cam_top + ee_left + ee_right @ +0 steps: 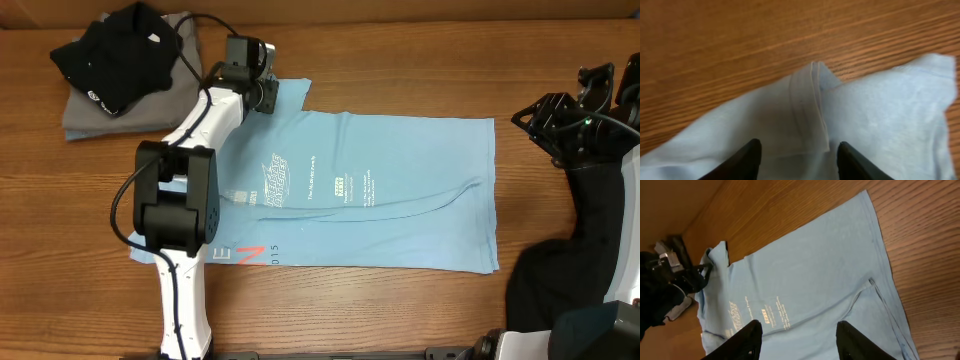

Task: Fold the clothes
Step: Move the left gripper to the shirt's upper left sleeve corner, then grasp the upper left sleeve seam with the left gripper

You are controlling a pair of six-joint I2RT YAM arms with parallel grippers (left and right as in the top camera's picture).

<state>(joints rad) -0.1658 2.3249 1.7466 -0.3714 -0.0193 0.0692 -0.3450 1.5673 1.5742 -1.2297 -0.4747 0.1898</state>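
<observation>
Left claw [799, 145] stands apart over the sleeve [807, 110] of the T-shirt [400, 170]; right claw [799, 324] apart, empty. We judge most folds remain.

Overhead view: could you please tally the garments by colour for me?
Light blue: 1, the T-shirt
Black: 1, the black garment
Grey: 1, the grey garment beneath it
Total: 3; the dark mass far right is unclear.

Wooden table [400, 310]. Carries a light blue T-shirt [400, 190] spread flat across its middle, lettering up; at the far left, holds a folded grey garment [85, 125].
</observation>
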